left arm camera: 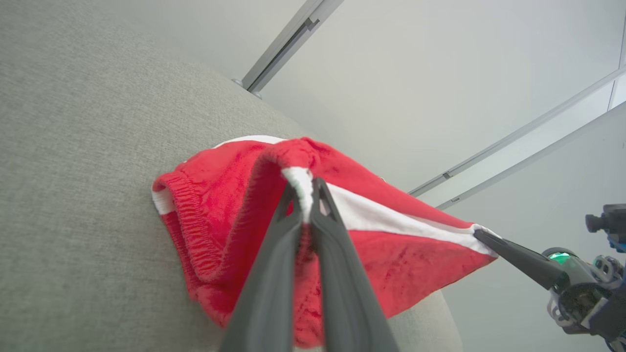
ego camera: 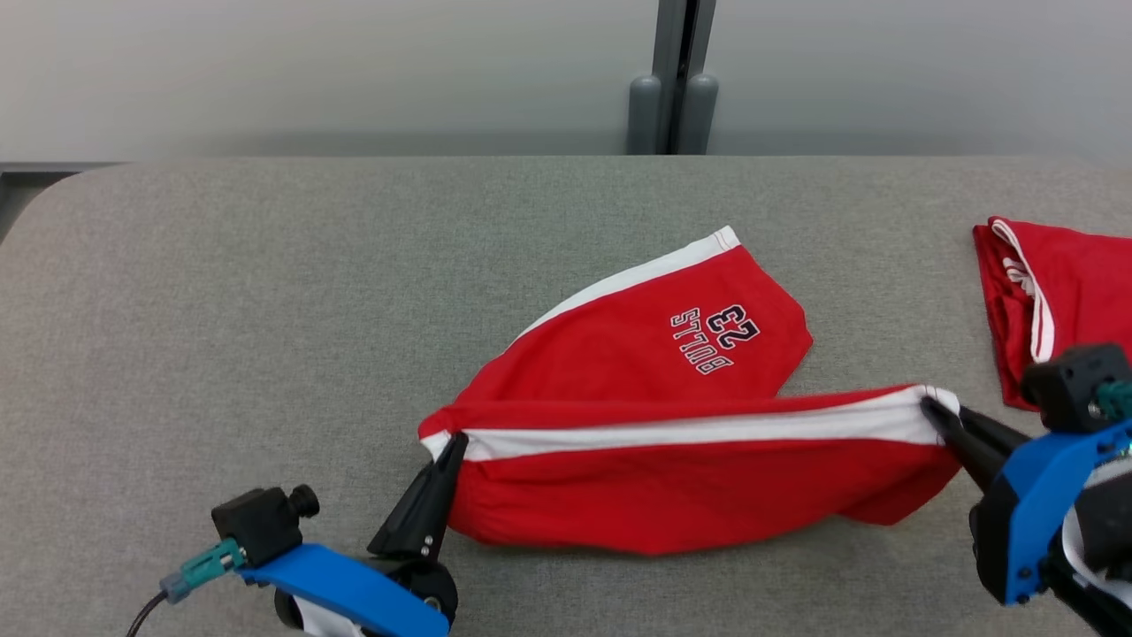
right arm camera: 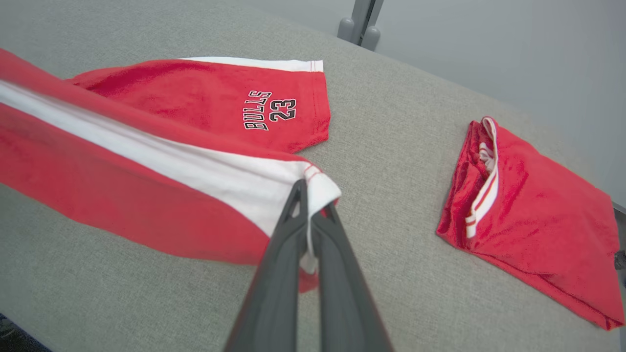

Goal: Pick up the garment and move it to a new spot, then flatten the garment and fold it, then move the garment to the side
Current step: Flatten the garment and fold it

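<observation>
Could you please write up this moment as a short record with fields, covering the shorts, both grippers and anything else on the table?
surface: grey fabric table
garment: red shorts, white side stripe, BULLS 23 print on the far leg
left gripper: fingers shut on the stripe at the waistband end
right gripper: fingers shut on the stripe at the hem end
garment state: near leg stretched between the grippers, far leg flat on the table
also there: second red garment, folded, at the robot's right
</observation>
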Controlling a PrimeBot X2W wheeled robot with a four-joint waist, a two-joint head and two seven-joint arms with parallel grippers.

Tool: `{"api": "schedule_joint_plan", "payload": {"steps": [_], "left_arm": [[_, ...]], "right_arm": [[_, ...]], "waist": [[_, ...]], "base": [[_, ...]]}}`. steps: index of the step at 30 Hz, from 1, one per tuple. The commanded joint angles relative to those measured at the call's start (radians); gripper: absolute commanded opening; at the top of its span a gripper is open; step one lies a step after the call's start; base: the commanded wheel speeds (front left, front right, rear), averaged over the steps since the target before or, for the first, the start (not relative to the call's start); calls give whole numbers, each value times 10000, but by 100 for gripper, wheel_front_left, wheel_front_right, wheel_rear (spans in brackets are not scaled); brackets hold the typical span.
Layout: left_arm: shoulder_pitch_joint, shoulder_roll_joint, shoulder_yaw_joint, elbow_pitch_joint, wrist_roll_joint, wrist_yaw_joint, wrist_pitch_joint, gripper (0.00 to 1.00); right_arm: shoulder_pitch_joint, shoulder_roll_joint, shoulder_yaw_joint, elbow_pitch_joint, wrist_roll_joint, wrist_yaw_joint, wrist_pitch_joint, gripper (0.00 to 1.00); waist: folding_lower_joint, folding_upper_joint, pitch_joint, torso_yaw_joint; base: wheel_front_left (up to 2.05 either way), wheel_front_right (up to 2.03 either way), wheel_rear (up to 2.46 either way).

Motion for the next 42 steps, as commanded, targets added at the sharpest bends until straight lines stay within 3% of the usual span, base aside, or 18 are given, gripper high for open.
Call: {"api": "schedule_joint_plan", "payload": {"steps": [1,11,19,31,32,33,34,35,42], "left_arm": [[-352,-136,103,237,18,-4,-81,0],[-1902,-1569,240,2172,433,16,-463,0],[-2816,-2423,288,3369,1025,58,-655,0],[-3506,-3306,952,4414,1722,-329,-748,0],[-3499,-3350,1008,4439,1736,-378,-743,11],[-3499,-3377,1054,4463,1792,-409,-744,34],[-3499,-3393,1049,4508,1858,-458,-745,51],[-3487,-3415,1020,4552,1863,-481,-744,100],[-3320,-3492,863,4675,1751,-651,-737,100]], "right_arm": [[-558,-237,178,376,154,1,-89,0],[-4400,-1182,1974,3741,718,1,-1607,0],[-6305,-1252,2709,5805,681,1,-2583,0],[-7755,-1004,3469,7939,793,1,-3589,0],[-7830,-993,3513,8089,803,1,-3693,0],[-7885,-983,3558,8224,814,1,-3785,0],[-7929,-953,3590,8356,856,1,-3886,18],[-7981,-906,3568,8499,895,1,-4004,100],[-8157,-731,3893,9140,1167,1,-4600,100]], "waist": [[-1,1,188,154],[-1,1,1173,800],[-1,1,1917,1352],[-1,1,2690,1693],[-1,1,2711,1696],[-1,1,2728,1695],[-1,1,2738,1691],[-1,1,2740,1684],[-1,1,2518,1660]], "base": [[0,0,0],[0,0,0],[0,0,0],[0,0,0],[0,0,0],[0,0,0],[0,0,0],[0,0,0],[0,0,0]]}}
